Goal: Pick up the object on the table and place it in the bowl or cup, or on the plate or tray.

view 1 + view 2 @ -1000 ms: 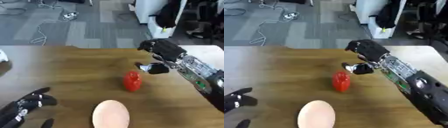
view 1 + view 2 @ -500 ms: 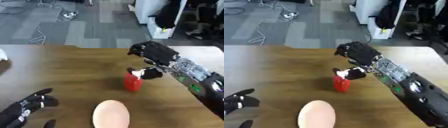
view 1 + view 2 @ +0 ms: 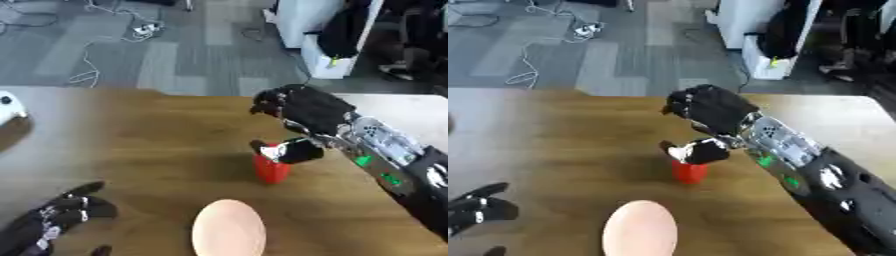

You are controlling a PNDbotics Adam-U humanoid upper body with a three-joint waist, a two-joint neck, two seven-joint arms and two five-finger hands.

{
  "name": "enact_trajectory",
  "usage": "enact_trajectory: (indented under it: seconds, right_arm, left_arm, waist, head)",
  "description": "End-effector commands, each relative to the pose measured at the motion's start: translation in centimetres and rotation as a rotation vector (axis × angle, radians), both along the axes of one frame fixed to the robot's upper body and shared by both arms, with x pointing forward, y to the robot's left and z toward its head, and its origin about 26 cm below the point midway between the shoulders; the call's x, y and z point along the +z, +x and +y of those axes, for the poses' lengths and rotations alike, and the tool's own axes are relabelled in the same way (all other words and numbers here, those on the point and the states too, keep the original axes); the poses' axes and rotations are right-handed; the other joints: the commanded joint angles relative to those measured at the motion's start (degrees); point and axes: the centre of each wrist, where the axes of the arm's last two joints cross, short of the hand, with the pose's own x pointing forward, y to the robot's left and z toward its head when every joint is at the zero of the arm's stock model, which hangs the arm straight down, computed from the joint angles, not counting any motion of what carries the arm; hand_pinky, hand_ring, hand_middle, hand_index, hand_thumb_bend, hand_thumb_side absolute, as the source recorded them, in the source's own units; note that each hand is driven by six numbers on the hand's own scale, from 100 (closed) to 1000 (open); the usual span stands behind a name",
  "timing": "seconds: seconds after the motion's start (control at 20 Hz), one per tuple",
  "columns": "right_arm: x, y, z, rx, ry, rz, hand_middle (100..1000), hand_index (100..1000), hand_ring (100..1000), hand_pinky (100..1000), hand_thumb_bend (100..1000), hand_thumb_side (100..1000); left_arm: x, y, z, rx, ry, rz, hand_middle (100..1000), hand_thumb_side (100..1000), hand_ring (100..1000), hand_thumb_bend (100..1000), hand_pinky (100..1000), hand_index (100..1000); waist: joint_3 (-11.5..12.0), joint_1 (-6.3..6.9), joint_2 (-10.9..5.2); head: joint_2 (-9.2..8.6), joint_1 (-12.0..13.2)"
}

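Red object [image 3: 271, 169] sits upright around the middle of the wooden desk [image 3: 157, 140], and from the left eye view the right hand [image 3: 302, 112] is right above it. The thumb [image 3: 289, 151] is over its upper edge and the curled fingers arch over the far side. It's not gripped yet, but I can't tell if the thumb is touching it; the hand looks partly closed above the top but not clamped. A pale pink oval plate [image 3: 228, 228] lies at the near edge, a bit left of the red thing. The left hand [image 3: 52, 222] hovers idle in the near-left corner, fingers relaxed and spread.

Right eye view, same story: the thumb overlaps the rim of the red object, the plate [image 3: 640, 230] lies near and left of it, and the left hand [image 3: 474, 207] is barely in frame.

Risk, as I see it: there's no grip yet, and a sideways nudge while closing could tip it over or skid it away. If only the thumb side catches, it could slip out on the way to the plate.
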Motion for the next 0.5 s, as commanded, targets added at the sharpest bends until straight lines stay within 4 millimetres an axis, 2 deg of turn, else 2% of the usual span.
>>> enact_trajectory:
  seconds: [0.05,0.25,0.3,0.35,0.5]
  right_arm:
    - [1.1,-0.7,-0.1,0.003,-0.026,-0.028,853,887,823,784,356,867]
    - [1.1,-1.0,-0.1,0.0,-0.038,-0.021,855,889,826,786,355,865]
    - [1.0,-1.0,-0.2,-0.004,-0.04,-0.019,855,889,826,786,356,865]
    - [0.9,-1.0,-0.3,-0.01,-0.042,-0.016,855,890,826,786,357,864]
    - [0.5,-0.9,-0.8,-0.031,-0.045,-0.007,856,890,826,786,357,863]
  left_arm:
    - [0.6,-0.2,0.8,0.013,0.022,-0.032,734,768,1000,100,825,815]
    - [0.3,-0.9,1.4,0.022,0.033,-0.037,695,757,1000,100,780,778]
    - [0.3,-1.2,1.7,0.022,0.038,-0.041,707,760,1000,100,795,789]
    - [0.3,-1.6,2.0,0.022,0.041,-0.043,659,758,1000,100,755,761]
    - [1.0,-3.0,3.2,0.022,0.037,-0.056,644,751,1000,100,751,754]
  waist:
    - [0.15,0.18,-1.11]
    - [0.32,0.33,-1.13]
    - [0.31,0.36,-1.14]
    - [0.34,0.42,-1.15]
    - [0.61,0.65,-1.17]
  head:
    - [-0.53,-0.35]
    - [-0.53,-0.32]
    - [-0.54,-0.33]
    - [-0.56,-0.43]
    - [-0.53,-0.68]
